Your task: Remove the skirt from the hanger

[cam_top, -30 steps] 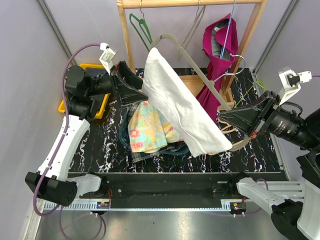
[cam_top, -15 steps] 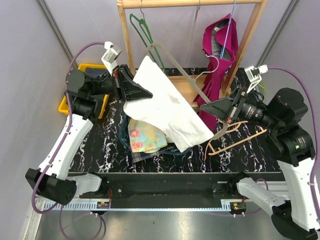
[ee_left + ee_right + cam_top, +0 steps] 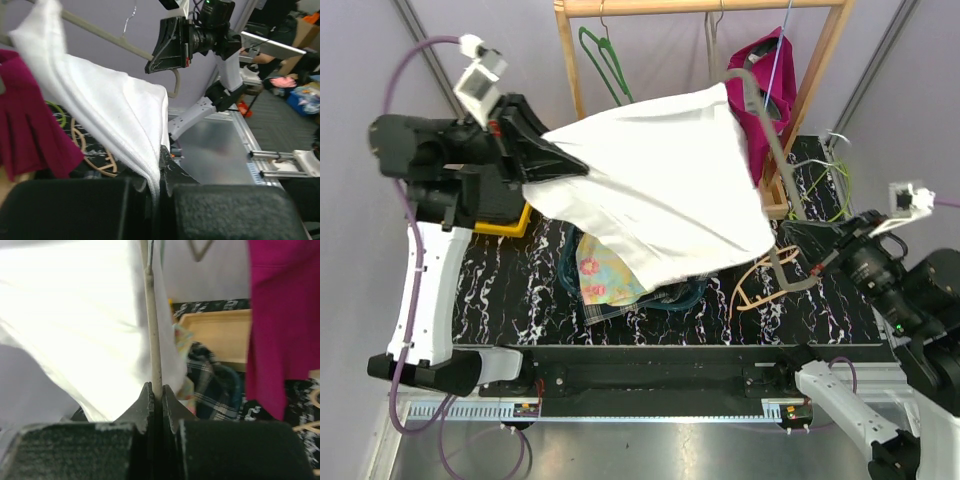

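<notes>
The left gripper [image 3: 578, 172] is clamping one edge of the white skirt [image 3: 660, 190], its jaws pressed together with the cloth pinched between them. In the left wrist view the skirt [image 3: 110, 105] is rising out of the closed left gripper [image 3: 158, 170] as a taut fold and running up and away toward the grey hanger [image 3: 105, 35].

The right gripper [image 3: 788, 230] is squeezing the hanger [image 3: 770, 150] itself, jaws closed tight on its thin bar. In the right wrist view the bar [image 3: 152, 325] is standing straight up out of the shut right gripper [image 3: 156, 390], with the skirt [image 3: 75, 315] draping just to the left of it and partly wrapping behind it.

The skirt is stretching as a wide sheet between the two grippers, one corner at the left gripper and the opposite end sitting on the hanger just above the right gripper. A magenta garment [image 3: 765, 75] is hanging just beyond the hanger's top end, and a floral cloth [image 3: 605, 275] is lying under the spread skirt.
</notes>
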Robot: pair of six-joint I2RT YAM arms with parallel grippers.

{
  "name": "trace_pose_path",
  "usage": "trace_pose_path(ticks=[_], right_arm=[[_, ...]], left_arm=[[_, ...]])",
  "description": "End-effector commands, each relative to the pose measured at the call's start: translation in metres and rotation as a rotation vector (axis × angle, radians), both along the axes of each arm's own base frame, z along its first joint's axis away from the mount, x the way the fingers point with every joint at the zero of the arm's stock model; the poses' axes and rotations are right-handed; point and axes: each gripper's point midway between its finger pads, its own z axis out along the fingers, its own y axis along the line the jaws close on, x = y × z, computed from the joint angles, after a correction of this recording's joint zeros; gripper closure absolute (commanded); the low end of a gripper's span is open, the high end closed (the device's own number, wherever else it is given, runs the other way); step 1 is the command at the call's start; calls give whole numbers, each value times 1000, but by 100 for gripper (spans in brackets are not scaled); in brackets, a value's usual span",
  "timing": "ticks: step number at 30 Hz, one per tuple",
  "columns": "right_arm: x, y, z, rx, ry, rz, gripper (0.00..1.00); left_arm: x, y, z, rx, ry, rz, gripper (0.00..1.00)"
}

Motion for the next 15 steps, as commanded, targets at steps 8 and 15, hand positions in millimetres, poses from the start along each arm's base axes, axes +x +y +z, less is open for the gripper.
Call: trace_pose_path(ticks=[8,15], right_arm=[[6,-140,-19,-60,16,-763,100],[36,-151,-83,-126,209,-938,100]], left_arm=[[3,38,8,44,-143,134,97],[-20,8,52,-69,-180,31,92]])
